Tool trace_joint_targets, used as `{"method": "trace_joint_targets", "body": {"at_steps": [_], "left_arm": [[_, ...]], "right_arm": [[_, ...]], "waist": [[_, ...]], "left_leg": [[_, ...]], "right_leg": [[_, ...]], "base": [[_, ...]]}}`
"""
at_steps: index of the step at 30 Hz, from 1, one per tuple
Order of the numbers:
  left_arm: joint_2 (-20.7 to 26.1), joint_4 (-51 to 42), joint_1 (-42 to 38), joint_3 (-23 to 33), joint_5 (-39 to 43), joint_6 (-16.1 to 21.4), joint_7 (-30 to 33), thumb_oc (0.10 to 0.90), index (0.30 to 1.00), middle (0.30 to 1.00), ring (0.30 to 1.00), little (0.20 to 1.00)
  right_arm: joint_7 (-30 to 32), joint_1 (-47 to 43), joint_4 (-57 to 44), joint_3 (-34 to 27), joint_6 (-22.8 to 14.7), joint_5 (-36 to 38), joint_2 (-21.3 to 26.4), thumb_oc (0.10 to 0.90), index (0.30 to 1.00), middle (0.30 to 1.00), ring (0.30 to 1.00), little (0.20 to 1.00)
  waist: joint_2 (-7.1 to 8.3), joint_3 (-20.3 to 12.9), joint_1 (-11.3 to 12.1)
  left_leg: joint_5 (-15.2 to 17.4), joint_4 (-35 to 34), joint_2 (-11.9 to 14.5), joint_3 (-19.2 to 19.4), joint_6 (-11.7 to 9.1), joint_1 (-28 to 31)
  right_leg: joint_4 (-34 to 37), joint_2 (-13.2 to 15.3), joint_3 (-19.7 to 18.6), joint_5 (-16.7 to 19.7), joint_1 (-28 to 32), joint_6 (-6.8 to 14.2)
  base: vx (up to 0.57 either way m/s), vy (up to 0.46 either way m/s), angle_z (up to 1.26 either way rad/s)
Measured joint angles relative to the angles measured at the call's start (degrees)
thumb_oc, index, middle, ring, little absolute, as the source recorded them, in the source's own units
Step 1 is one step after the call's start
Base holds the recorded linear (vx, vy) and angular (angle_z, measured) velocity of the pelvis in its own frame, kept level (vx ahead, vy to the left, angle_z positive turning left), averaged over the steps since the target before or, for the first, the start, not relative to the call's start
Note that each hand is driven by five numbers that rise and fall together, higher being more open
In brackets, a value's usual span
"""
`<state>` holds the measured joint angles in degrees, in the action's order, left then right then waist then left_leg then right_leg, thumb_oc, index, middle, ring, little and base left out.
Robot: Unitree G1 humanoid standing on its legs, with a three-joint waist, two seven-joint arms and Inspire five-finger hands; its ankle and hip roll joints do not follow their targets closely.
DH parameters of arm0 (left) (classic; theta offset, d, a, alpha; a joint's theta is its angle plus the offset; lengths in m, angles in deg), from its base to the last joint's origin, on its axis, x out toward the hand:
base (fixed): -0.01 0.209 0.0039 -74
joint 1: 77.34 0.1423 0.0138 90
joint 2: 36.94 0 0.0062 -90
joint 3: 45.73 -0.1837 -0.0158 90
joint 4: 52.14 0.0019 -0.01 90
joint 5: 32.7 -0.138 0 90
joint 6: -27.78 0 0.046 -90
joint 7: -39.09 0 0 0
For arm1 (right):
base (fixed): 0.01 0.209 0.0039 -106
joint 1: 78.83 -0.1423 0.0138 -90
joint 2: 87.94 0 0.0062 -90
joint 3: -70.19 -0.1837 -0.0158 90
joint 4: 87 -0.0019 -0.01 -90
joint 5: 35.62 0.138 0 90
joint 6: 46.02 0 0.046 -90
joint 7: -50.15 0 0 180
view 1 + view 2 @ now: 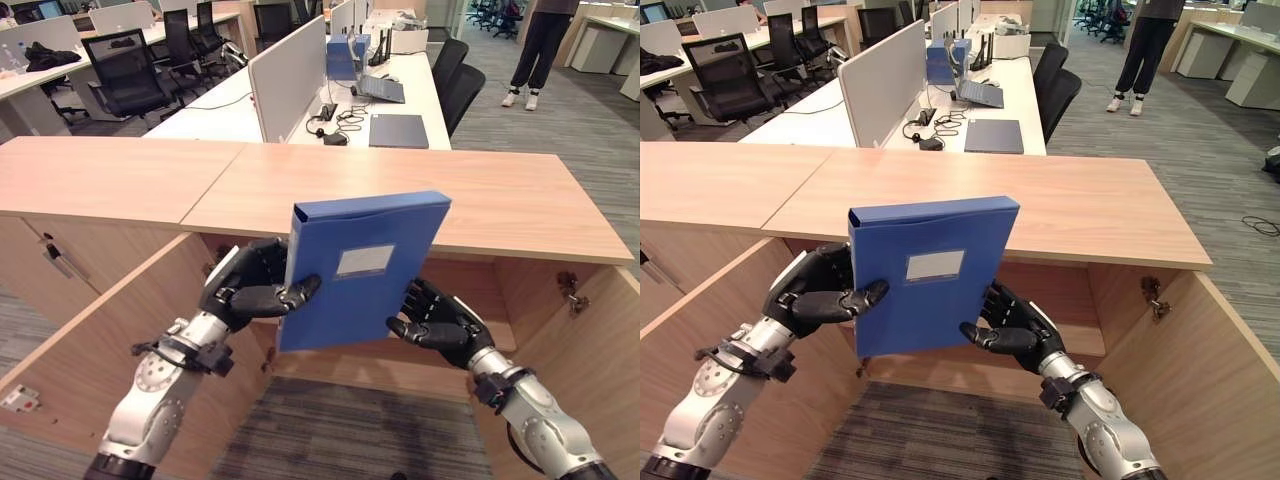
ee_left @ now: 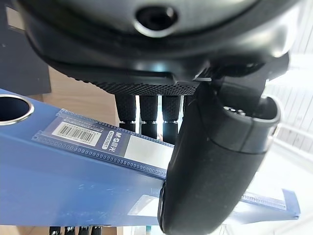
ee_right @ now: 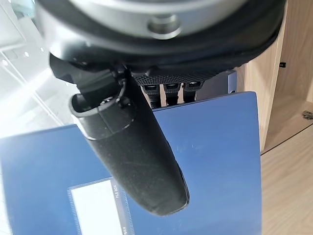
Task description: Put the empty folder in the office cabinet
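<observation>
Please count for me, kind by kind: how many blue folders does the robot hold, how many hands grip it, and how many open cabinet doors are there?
Blue folder: 1
Hands gripping it: 1, left hand
Open cabinet doors: 2, left door and right door
Total: 4

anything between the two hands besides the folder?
No. In the left eye view only the blue folder spans between the left hand and right hand; only the left hand grips its edge.

Open-plan office: rows of white desks [image 1: 300, 110] w/ grey divider screens [image 1: 285, 75], black swivel chairs [image 1: 125, 70], laptops [image 1: 398, 130], wood-laminate cabinets [image 1: 420, 200], grey carpet [image 1: 560, 130].
</observation>
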<state>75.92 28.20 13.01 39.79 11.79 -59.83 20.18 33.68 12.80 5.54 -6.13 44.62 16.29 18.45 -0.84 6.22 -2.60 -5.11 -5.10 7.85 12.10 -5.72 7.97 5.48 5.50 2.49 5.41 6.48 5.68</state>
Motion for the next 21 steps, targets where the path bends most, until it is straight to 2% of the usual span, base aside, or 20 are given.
{"method": "trace_joint_targets", "body": {"at_steps": [7,16,21], "left_arm": [[5.1,-2.5,-2.3,-3.5,3.2,-2.5,-5.0,0.4,0.3,0.3,0.3,0.3],[5.3,-2.6,-4.4,-5.0,4.6,-4.8,-5.6,0.4,0.3,0.3,0.3,0.3],[5.3,-2.6,-4.4,-5.6,4.9,-5.1,-5.5,0.4,0.3,0.3,0.3,0.3]], "right_arm": [[-0.6,-0.6,0.5,0.6,-0.2,0.0,0.0,0.8,0.9,0.9,0.9,0.9],[-0.7,-2.4,4.3,1.0,-2.4,-0.1,-0.8,0.8,0.9,0.9,0.9,0.9],[-0.6,-2.7,4.9,1.5,-2.4,-0.1,-1.1,0.8,0.9,0.9,0.9,0.9]], "waist": [[-0.04,0.0,0.0],[-0.05,0.0,0.0],[-0.05,0.0,0.1]], "left_leg": [[-0.3,0.0,-0.1,-1.3,0.0,-0.7],[-0.4,0.0,0.0,-1.4,-0.2,-0.8],[-0.4,0.0,0.0,-1.5,-0.1,-0.8]], "right_leg": [[0.0,0.1,1.1,0.0,0.0,0.0],[0.0,0.0,1.3,0.0,0.1,0.0],[0.0,0.0,1.4,0.0,0.1,-0.1]], "base": [[0.0,-0.003,0.08],[0.0,-0.001,0.01],[0.0,0.0,0.0]]}}
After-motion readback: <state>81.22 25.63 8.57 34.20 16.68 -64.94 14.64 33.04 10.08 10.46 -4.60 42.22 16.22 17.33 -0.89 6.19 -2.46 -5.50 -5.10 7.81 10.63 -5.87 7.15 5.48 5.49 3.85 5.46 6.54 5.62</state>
